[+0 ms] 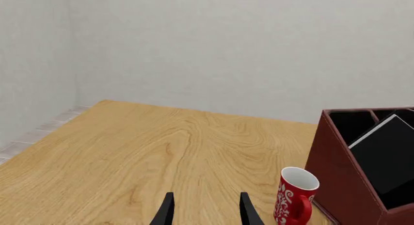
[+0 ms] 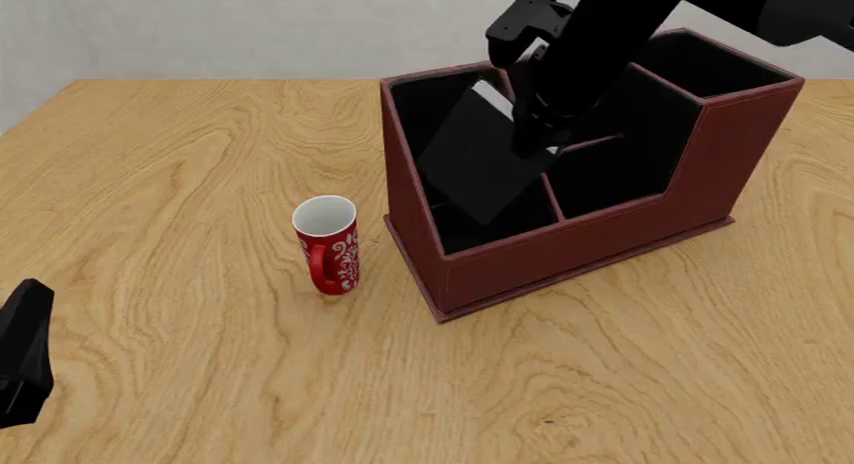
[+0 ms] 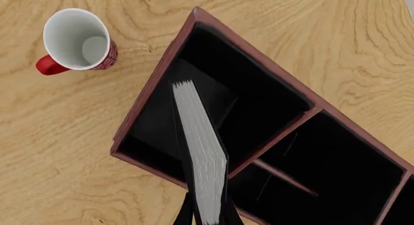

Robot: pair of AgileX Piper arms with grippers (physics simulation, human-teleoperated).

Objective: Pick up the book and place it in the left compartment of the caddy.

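The black book (image 2: 483,164) with white page edges (image 3: 200,152) hangs tilted, its lower end down inside the caddy's left compartment (image 2: 424,102). My right gripper (image 3: 207,216) is shut on the book's upper edge, reaching in from above (image 2: 538,136). I cannot tell whether the book touches the compartment floor. The dark red-brown caddy (image 2: 587,244) stands right of centre on the table. My left gripper (image 1: 207,210) is open with nothing between its fingers, low over the wood and left of the caddy (image 1: 342,186). The book (image 1: 388,157) also shows there.
A red mug (image 2: 327,246) with a white pattern stands upright just left of the caddy, also seen at the mug (image 1: 296,196) (image 3: 77,38). A black part of the left arm (image 2: 20,354) shows at the front-left edge. Grey walls rise behind the table.
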